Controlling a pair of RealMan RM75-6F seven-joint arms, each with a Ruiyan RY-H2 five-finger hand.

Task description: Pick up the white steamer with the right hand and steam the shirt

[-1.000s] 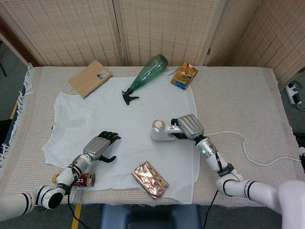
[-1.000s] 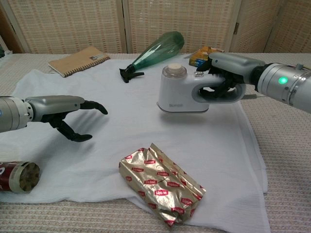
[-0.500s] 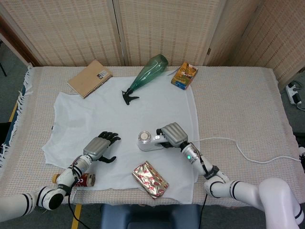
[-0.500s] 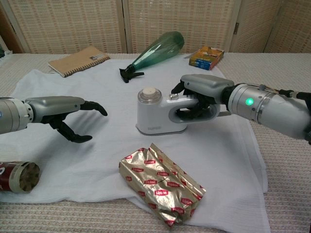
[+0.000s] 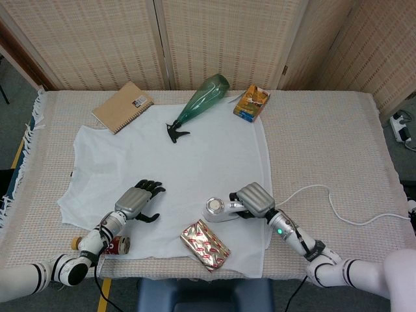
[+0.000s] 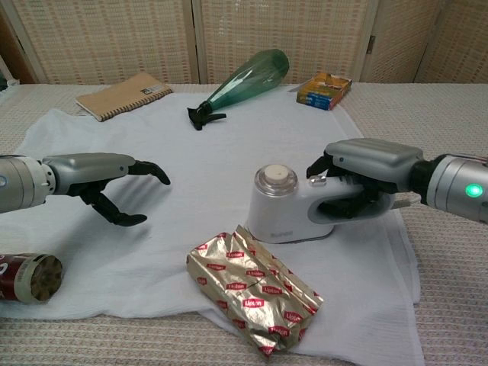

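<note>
The white steamer (image 5: 219,210) (image 6: 286,207) stands on the white shirt (image 5: 169,175) (image 6: 191,175), near its front right edge. My right hand (image 5: 255,199) (image 6: 368,174) grips the steamer's handle from the right, fingers wrapped through the loop. The steamer's round cap faces up. Its white cord (image 5: 338,208) trails off to the right across the table. My left hand (image 5: 138,200) (image 6: 107,179) hovers over the shirt's front left part, fingers apart and curved, holding nothing.
A foil packet (image 5: 205,244) (image 6: 255,288) lies just in front of the steamer. A green spray bottle (image 5: 198,101) (image 6: 240,80), an orange box (image 5: 251,103) (image 6: 324,89) and a notebook (image 5: 122,106) (image 6: 122,94) sit at the back. A red can (image 5: 117,245) (image 6: 27,278) lies by my left wrist.
My right hand has lowered the steamer onto the shirt and moved it across: first left and nearer, then back to the right and still nearer the front edge. The left hand stayed put.
</note>
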